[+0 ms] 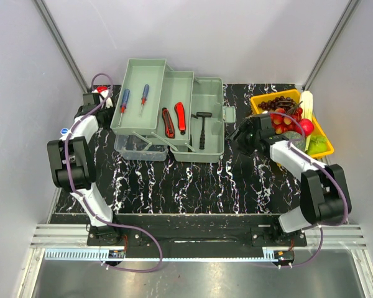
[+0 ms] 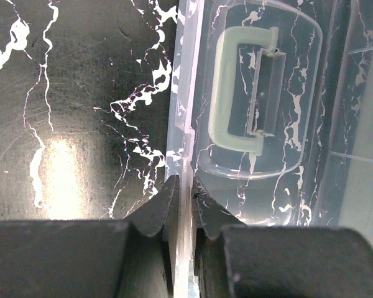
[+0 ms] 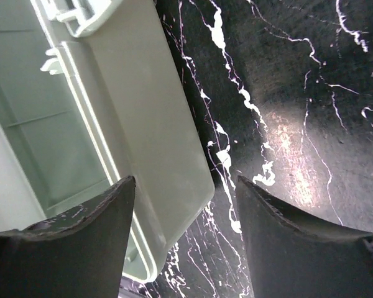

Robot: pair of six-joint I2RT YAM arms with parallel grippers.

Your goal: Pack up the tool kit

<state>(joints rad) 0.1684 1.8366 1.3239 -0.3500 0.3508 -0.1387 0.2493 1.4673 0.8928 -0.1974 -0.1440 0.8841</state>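
The tool kit [image 1: 210, 102] is sitting open toward 11 o'clock on the black marbled desk [image 1: 193, 186], its fold-out trays stepping up and away toward 10 o'clock. The tools are already lying inside. Two blue-handled screwdrivers are resting in the farthest tray. Two red-and-black tools [image 1: 181, 117], possibly utility knives though the view is too small to say, are lying in the middle one. A small black hammer [image 1: 202, 127] is lying in the base. So the loading is looking done, and what is remaining seems to be folding the trays in and closing the box.

The clear lid [image 2: 286, 68] is lying flat at the kit's 9 o'clock side, its pale lid handle [image 2: 216, 93] showing through the plastic. The left pincer [image 2: 185, 186] is pinching the lid's thin rim, jaws pressed against it from both sides, probably to swing it over or to keep the box from sliding.

At the kit's 3 o'clock side the right pincer [image 3: 185, 183] is hovering with its jaws spread wide, gripping nothing and straddling a rounded corner of the base. That is likely to brace the box or to catch its wall.

A yellow tray of fruit [image 1: 270, 95] is sitting at 2 o'clock, just behind the right arm, so any wide swing there is risking a knock.
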